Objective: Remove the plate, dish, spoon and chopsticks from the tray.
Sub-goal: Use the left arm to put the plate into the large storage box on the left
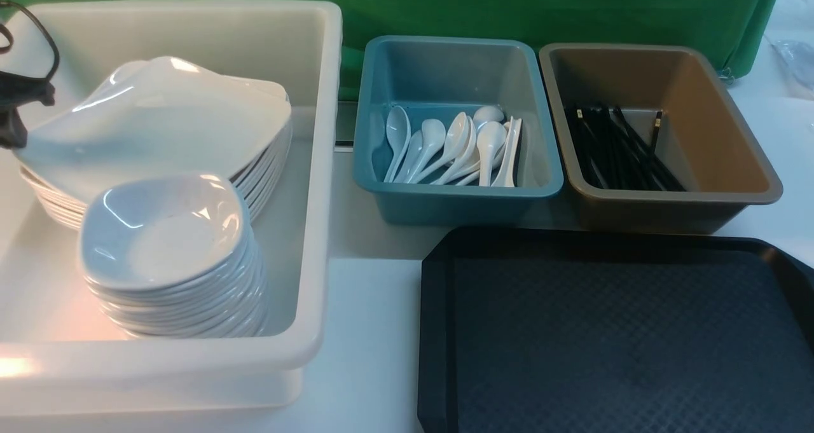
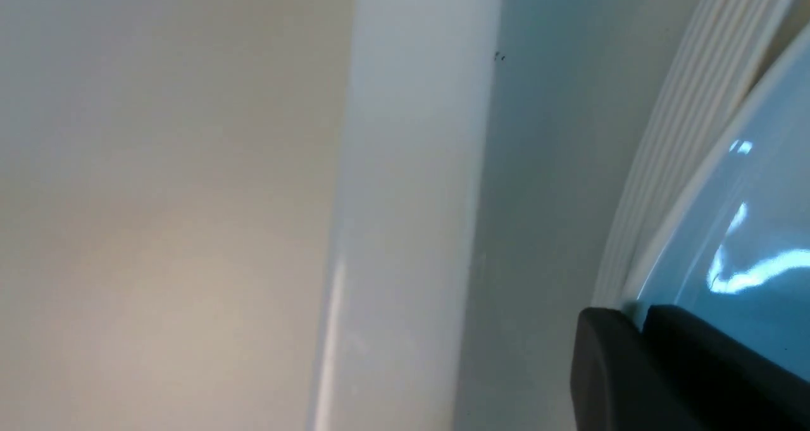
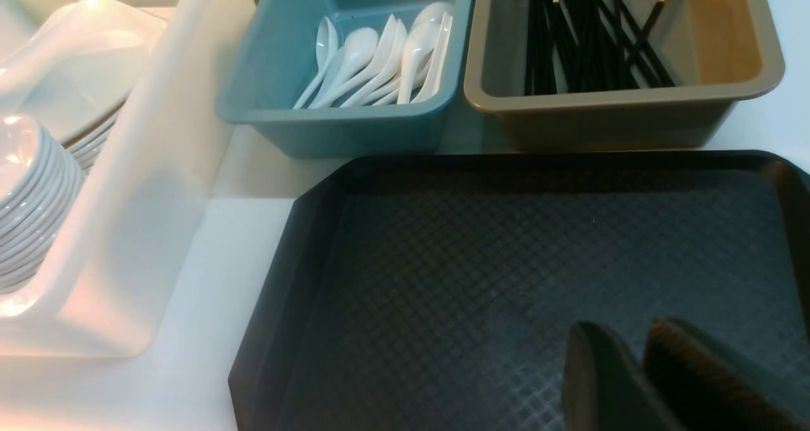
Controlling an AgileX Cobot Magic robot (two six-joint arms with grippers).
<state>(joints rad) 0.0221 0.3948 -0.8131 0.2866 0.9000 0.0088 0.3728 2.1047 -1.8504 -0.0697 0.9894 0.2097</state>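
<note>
The black tray (image 1: 610, 331) lies at the front right with nothing on it; it also shows in the right wrist view (image 3: 506, 260). The top white plate (image 1: 159, 121) sits tilted on a stack of plates in the white tub (image 1: 318, 185). My left gripper (image 1: 19, 102) is shut on that plate's left rim; in the left wrist view the jaws (image 2: 636, 314) pinch the rim of the plate (image 2: 747, 216). My right gripper (image 3: 633, 333) is partly open and empty, just above the tray. Spoons (image 1: 451, 144) lie in the blue tub, chopsticks (image 1: 617, 147) in the brown tub.
A stack of small deep white dishes (image 1: 165, 242) stands at the front of the white tub. The blue tub (image 1: 445, 64) and brown tub (image 1: 718, 121) stand side by side behind the tray. A green cloth hangs at the back.
</note>
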